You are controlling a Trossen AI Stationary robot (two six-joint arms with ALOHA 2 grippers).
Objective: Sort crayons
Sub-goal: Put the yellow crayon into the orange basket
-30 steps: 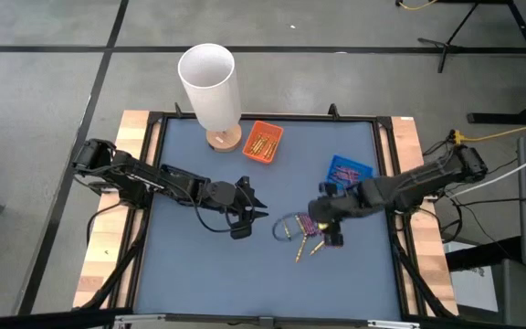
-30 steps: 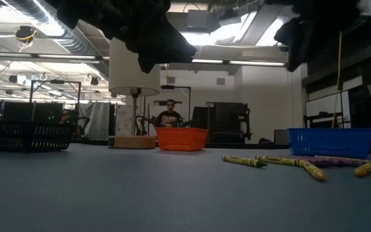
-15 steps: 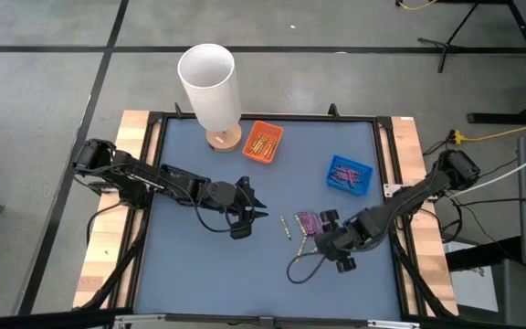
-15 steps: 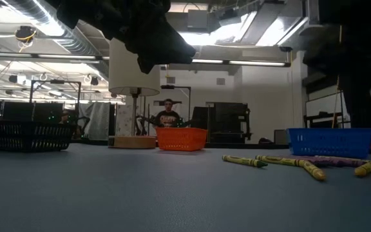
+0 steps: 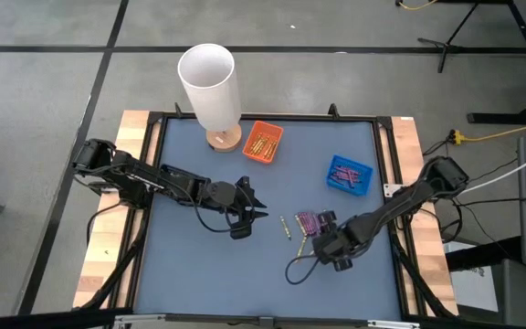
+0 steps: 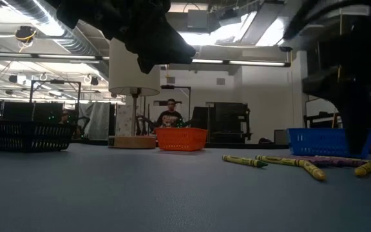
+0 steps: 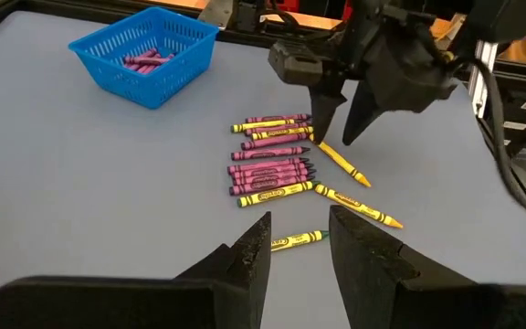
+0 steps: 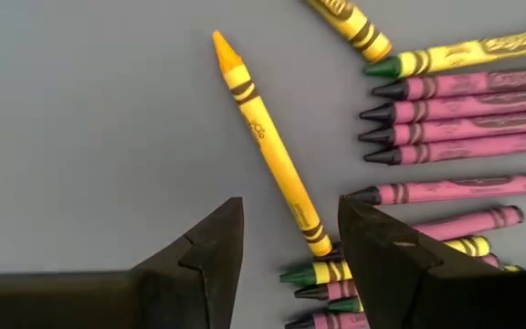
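Two open fingers over a yellow crayon

Two dark fingers of the right gripper (image 8: pixel 286 242) stand wide apart and empty, poised low over a thin yellow wax crayon with a paper wrapper (image 8: pixel 268 151) that lies flat on the grey-blue table (image 5: pixel 208 265). Its lower end runs between the fingertips and touches the loose pile of purple and yellow crayons (image 7: pixel 272 169) just beside it. In the high view this right gripper (image 5: pixel 333 249) sits at the pile's near edge.

Such a crayon is likely light and stiff but brittle, and its round body may roll or slip. A gentle pinch across the wrapped middle, clear of the neighbouring sticks, looks the safest hold.

Farther out, the small orange plastic basket (image 5: pixel 263 142) holds yellow crayons and the small blue plastic basket (image 5: pixel 349 175) holds purple ones. A tall white lamp on a wooden base (image 5: pixel 210 90) stands beside the orange basket.

Waiting near the table's middle, the left gripper (image 5: pixel 252 208) has its fingers parted and carries nothing.
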